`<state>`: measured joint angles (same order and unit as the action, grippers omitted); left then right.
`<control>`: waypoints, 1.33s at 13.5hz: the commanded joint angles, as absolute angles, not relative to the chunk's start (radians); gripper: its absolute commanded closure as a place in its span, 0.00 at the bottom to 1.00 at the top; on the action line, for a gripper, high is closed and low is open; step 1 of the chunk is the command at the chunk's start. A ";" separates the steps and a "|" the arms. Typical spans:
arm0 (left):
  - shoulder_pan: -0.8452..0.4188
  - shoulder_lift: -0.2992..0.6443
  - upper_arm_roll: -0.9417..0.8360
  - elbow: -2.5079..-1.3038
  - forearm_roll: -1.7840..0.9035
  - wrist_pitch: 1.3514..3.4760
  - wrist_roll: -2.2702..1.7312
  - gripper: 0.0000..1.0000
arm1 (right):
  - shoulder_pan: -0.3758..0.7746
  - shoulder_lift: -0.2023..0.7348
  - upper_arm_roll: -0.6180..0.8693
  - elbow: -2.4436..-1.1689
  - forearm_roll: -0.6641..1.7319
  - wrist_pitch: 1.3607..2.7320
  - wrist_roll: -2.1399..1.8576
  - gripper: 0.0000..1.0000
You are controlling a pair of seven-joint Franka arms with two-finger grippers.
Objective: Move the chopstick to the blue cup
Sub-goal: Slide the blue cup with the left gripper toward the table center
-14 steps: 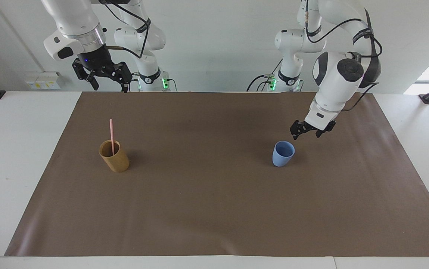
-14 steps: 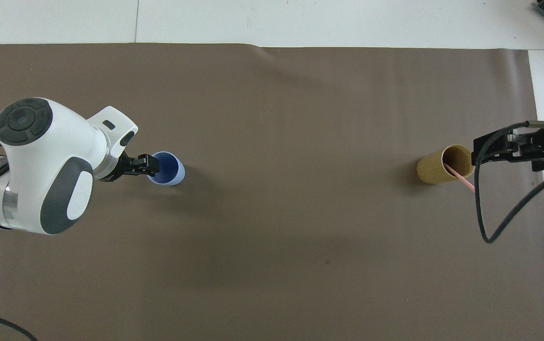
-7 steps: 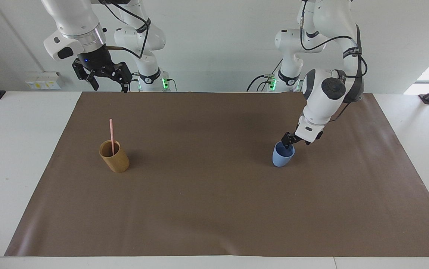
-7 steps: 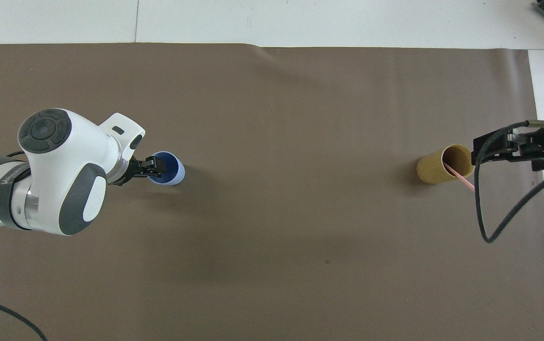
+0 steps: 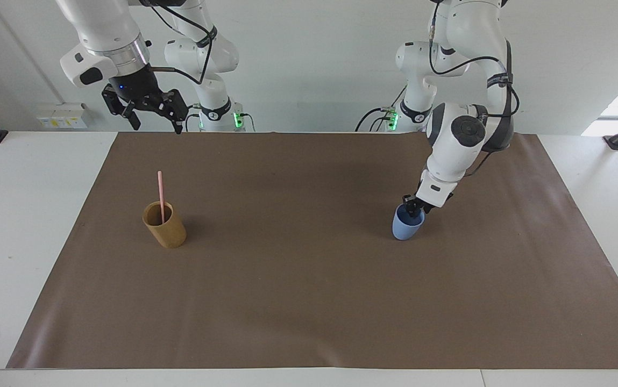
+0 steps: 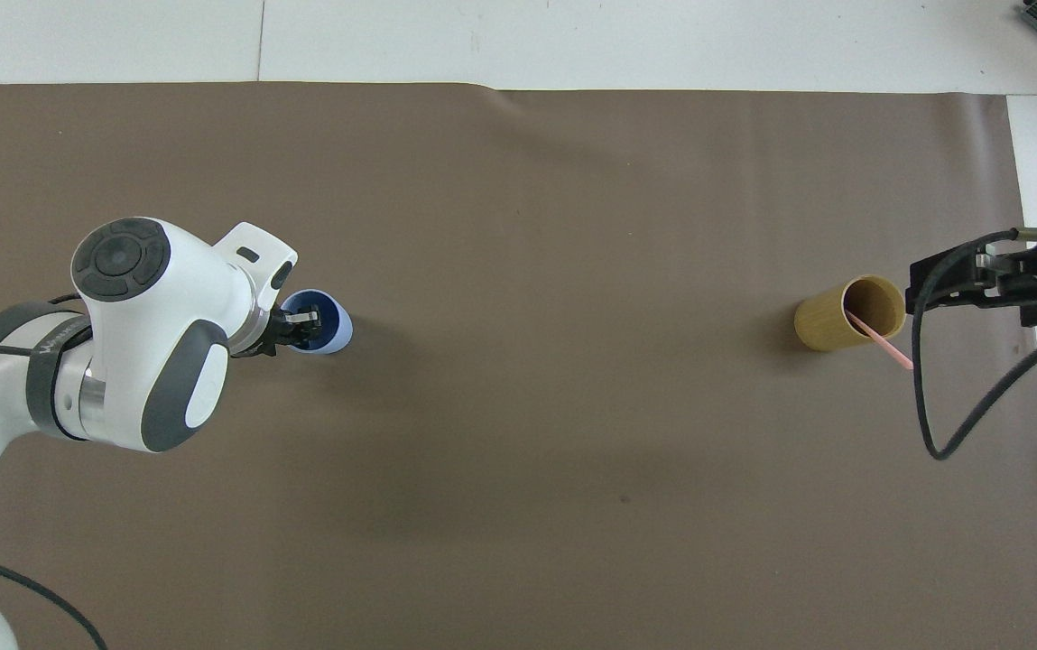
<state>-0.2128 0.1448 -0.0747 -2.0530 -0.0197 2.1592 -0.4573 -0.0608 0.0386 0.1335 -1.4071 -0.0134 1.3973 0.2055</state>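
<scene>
The pale-pink chopstick stands leaning in a tan-brown cup toward the right arm's end of the mat. The light-blue cup stands upright toward the left arm's end. My left gripper is down at the blue cup's rim on the side toward the left arm's end of the mat, its fingers drawn together across the rim wall, one of them inside the cup. My right gripper hangs open and high beside the tan cup, holding nothing.
A brown mat covers most of the white table. The right arm's black cable loops down near the tan cup. Nothing else stands on the mat.
My left gripper has come down from above the blue cup onto its rim and its fingers have drawn in. The right gripper has barely moved. Cups and chopstick stayed put.
</scene>
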 commanded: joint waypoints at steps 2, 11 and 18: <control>-0.227 0.149 -0.058 -2.034 -0.037 2.165 -0.475 1.00 | -0.083 0.028 0.140 -1.422 0.009 1.404 0.178 0.00; -0.403 0.176 -0.061 -1.744 -0.035 1.937 -0.774 1.00 | -0.081 0.032 0.140 -1.424 0.009 1.479 0.181 0.00; -0.581 0.391 -0.064 -1.504 -0.106 1.987 -0.916 1.00 | -0.083 0.034 0.140 -1.445 -0.006 1.526 0.170 0.00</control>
